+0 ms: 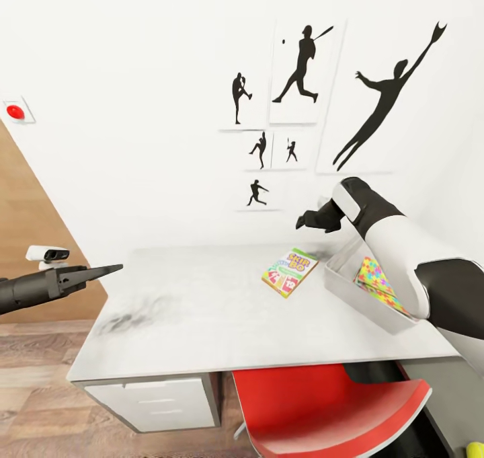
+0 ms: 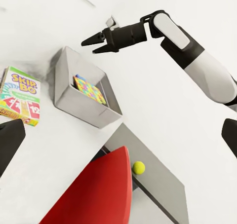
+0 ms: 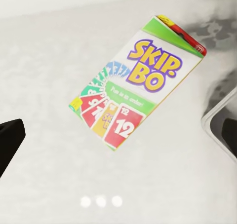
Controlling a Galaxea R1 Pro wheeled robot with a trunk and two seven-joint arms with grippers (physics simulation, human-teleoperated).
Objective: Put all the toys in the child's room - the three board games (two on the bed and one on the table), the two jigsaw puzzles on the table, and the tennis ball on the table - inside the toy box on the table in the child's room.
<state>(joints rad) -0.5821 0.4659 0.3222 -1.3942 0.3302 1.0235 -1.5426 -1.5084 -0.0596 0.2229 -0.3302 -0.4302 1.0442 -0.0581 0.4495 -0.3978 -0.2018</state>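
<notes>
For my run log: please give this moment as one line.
right gripper: open, above table | Skip-Bo box: on table | toy box: holds puzzle | tennis ball: on grey tabletop

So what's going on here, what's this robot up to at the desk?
The robot is tidying toys into the grey toy box on the white desk. A colourful jigsaw puzzle box already stands inside it. The right gripper hangs open above the desk, over the Skip-Bo board game box lying flat beside the toy box, probably its next pick. The left gripper is held out at the desk's left side, holding nothing. A yellow tennis ball lies on the grey tabletop by the red chair.
</notes>
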